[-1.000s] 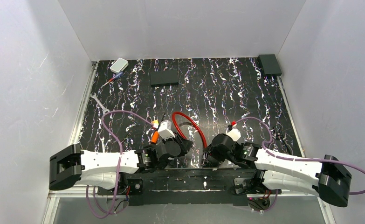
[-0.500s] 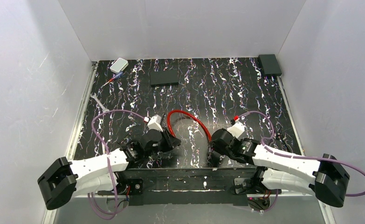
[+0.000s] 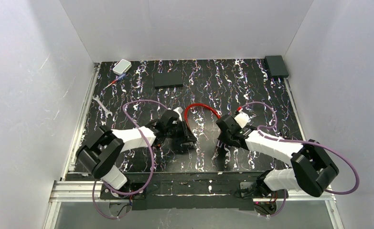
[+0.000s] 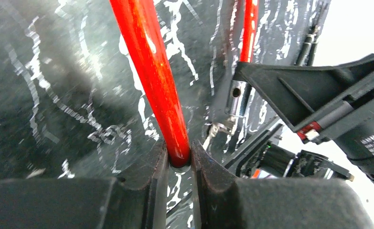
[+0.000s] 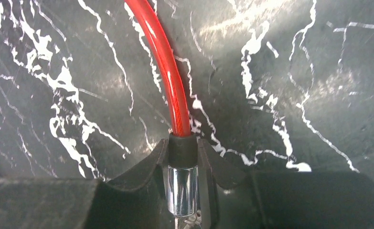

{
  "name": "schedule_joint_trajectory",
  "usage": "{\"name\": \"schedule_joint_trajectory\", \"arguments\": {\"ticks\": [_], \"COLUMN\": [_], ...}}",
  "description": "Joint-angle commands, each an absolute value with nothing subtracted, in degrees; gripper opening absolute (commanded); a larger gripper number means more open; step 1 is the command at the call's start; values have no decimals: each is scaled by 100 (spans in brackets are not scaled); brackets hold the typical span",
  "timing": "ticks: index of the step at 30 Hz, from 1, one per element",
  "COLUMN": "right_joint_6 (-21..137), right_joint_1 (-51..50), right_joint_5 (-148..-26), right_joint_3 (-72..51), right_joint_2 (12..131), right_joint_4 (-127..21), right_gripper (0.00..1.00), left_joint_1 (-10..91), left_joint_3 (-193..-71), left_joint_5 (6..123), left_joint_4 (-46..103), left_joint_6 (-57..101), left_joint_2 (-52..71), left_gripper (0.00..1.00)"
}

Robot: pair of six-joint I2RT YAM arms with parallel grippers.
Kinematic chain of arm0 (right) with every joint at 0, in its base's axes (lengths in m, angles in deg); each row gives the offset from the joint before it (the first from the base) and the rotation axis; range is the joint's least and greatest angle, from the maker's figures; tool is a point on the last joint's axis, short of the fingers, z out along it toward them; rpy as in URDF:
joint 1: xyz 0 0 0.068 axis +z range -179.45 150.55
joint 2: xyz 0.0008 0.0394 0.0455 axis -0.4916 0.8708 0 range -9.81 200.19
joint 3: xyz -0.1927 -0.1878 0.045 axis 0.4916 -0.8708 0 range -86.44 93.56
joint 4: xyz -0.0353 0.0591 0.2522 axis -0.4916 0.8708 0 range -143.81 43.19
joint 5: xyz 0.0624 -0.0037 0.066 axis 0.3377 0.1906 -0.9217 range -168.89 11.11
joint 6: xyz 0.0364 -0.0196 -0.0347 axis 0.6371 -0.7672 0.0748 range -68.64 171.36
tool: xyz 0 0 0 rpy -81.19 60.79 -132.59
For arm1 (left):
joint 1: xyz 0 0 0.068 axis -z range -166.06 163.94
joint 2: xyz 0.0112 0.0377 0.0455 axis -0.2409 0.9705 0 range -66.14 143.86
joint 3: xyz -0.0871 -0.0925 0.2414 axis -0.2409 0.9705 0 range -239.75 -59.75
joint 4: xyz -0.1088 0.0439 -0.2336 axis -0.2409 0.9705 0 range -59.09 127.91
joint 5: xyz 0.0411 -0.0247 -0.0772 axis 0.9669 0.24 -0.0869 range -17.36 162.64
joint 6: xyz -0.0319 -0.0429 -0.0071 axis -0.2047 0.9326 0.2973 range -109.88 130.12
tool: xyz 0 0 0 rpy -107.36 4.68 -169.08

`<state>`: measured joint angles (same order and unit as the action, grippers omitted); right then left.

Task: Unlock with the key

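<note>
Clamping red cable (image 3: 201, 108) mid-table (image 3: 251, 90): both end effectors (image 4: 179, 160) (image 5: 182, 155)

On my feed the black, white-veined desk (image 3: 251, 90) carries a small white box (image 3: 122, 66) at 11 o'clock, with a thin red-and-blue stick (image 3: 114, 82) just beside it. I see a flat black slab (image 3: 168, 79) toward 12, a black block (image 3: 276, 66) in the 1 o'clock corner, and a silver wrench (image 3: 101, 106) at 9 near the edge.
</note>
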<state>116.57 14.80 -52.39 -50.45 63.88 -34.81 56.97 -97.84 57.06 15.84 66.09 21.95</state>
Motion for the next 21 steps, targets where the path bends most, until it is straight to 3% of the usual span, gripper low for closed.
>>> {"name": "schedule_joint_trajectory", "arguments": {"ticks": [1, 7, 11, 12, 14, 16, 19, 21], "right_joint_6": [10940, 10045, 9770, 9674, 9507, 9343, 9134, 8995], "right_joint_1": [1153, 947, 826, 801, 792, 791, 778, 774], "right_joint_5": [-5449, -5780, -6009, -6031, -6057, -6069, -6069, -6088], "right_joint_3": [-4633, -4753, -4822, -4790, -4691, -4612, -4497, -4341], "right_joint_2": [6558, 6430, 6258, 6232, 6176, 6092, 5947, 5892], "right_joint_4": [-3747, -4349, -4537, -4522, -4457, -4434, -4418, -4327], "right_gripper": [1, 1, 6, 11, 33, 62, 94, 98], "left_joint_1": [5565, 5374, 5331, 5322, 5290, 5276, 5267, 5255], "left_joint_3": [-10394, -10821, -10892, -10897, -10952, -11065, -11502, -11831], "left_joint_5": [4950, 4383, 4342, 4372, 4484, 4598, 4756, 4972], "left_joint_4": [1465, 1474, 1479, 1503, 1771, 2100, 2932, 3677], "left_joint_6": [6412, 6404, 6119, 6044, 5862, 5588, 5102, 4738], "left_joint_2": [2539, 3253, 3319, 3284, 3162, 3026, 2831, 2702], "left_gripper": [0, 6, 25, 30, 46, 65, 79, 85]}}
